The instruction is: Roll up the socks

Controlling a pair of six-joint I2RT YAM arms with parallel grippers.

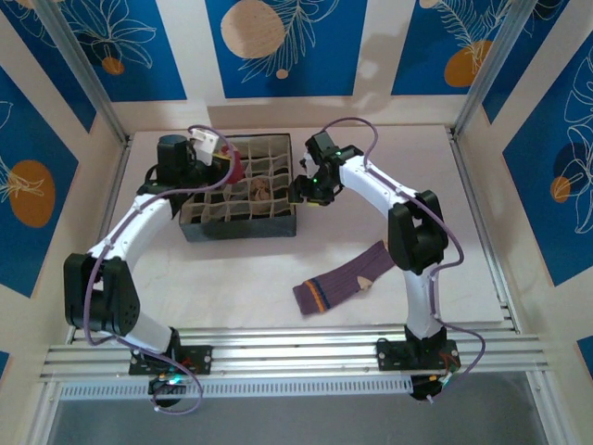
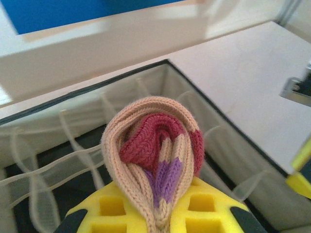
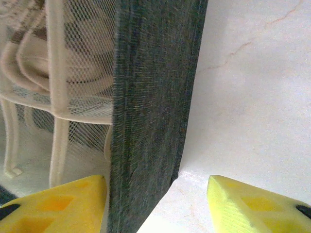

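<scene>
Upper left of the top view, over the far-left part of the divided box, the left gripper is clamped tight on the cream sock. It's already rolled and held above the compts, not yet dropped into one.

Progress, as I read it:
- Brown-tan sock: rolled, sitting in a compt near box ctr. Done.
- Cream sock: roll done, stowing left.
- Purple sock: lies flat on the table at lower ctr-right of the top view, well apart from the box, not rolled. All of its work is left.

So approx 1 of 3 finished, 2nd nearly there.

Look of the held sock, from the left wrist view: a chunky ribbed-knit bundle, cream outer layer wrapped round a red core, w/ a purple-ish stripe low in the fold. It stands upright btwn the yellow fingers and the roll looks snug, no loose tail seen.

The right gripper is at the box's right wall, ctr of the top view. Its jaws are about half spread and straddle that wall, one finger inside by the mesh, one outside on the table w/ a gap. It's holding nothing; prob. there to steady the box.
</scene>
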